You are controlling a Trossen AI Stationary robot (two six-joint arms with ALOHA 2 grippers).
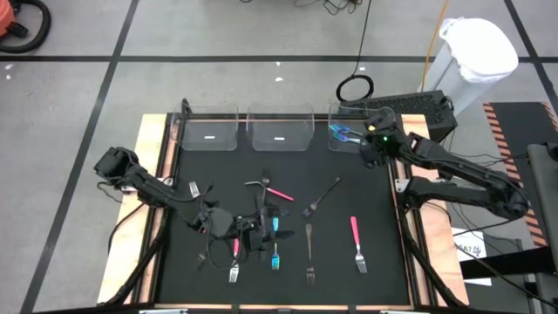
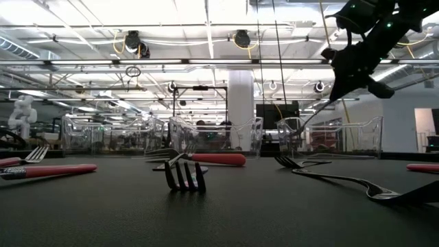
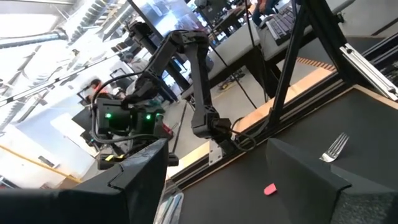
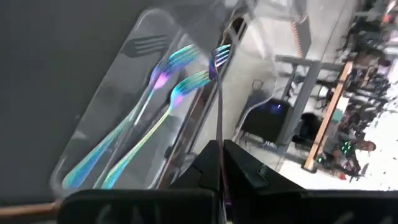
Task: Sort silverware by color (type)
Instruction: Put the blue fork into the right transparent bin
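Landmark: the right-hand clear bin (image 1: 347, 133) at the far edge of the black surface (image 1: 384, 253).

Nearest, well short of that bin, the loose silverware (image 1: 277, 228) lies scattered: pink-handled forks (image 1: 357, 242), a black fork (image 1: 309, 255), a teal-handled fork (image 1: 275, 249).

Among this scatter, toward the left, the left pincer (image 1: 247, 232) hangs high over the pieces, fingers released, gripping nothing visible.

At the bin itself, the right pincer (image 1: 370, 144) is poised over its rim, clenched on an iridescent fork (image 4: 219, 93). Two iridescent forks (image 4: 146, 118) already lie inside the bin.
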